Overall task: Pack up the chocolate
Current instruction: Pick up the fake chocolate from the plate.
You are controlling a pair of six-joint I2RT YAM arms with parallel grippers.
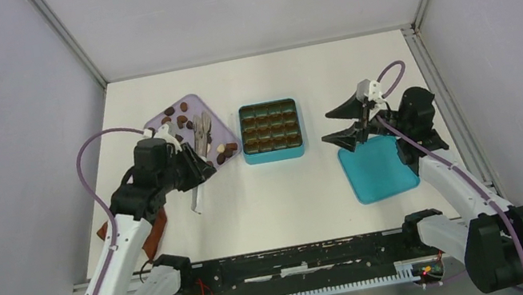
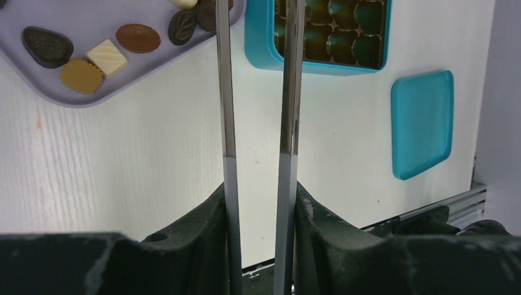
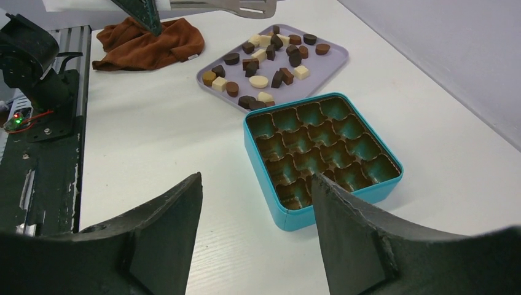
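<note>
Several pieces of chocolate (image 1: 182, 115), dark, tan and cream, lie on a lilac tray (image 1: 195, 100) at the left, also in the left wrist view (image 2: 138, 38) and the right wrist view (image 3: 270, 61). My left gripper (image 1: 193, 168) is shut on metal tongs (image 1: 201, 138). The two blades (image 2: 227, 92) run up from between my fingers (image 2: 261, 190) toward the tray's corner, with nothing seen between them. The teal box (image 1: 270, 131) stands in the middle, and all the cells (image 3: 319, 153) I can see are empty. My right gripper (image 1: 342, 123) hovers open to the right of the box (image 3: 257, 181), holding nothing.
A teal lid (image 1: 378, 169) lies flat under the right arm, also in the left wrist view (image 2: 423, 123). A reddish-brown cloth (image 1: 154, 235) lies under the left arm near the front rail (image 1: 294, 259). Grey walls close in the table on three sides.
</note>
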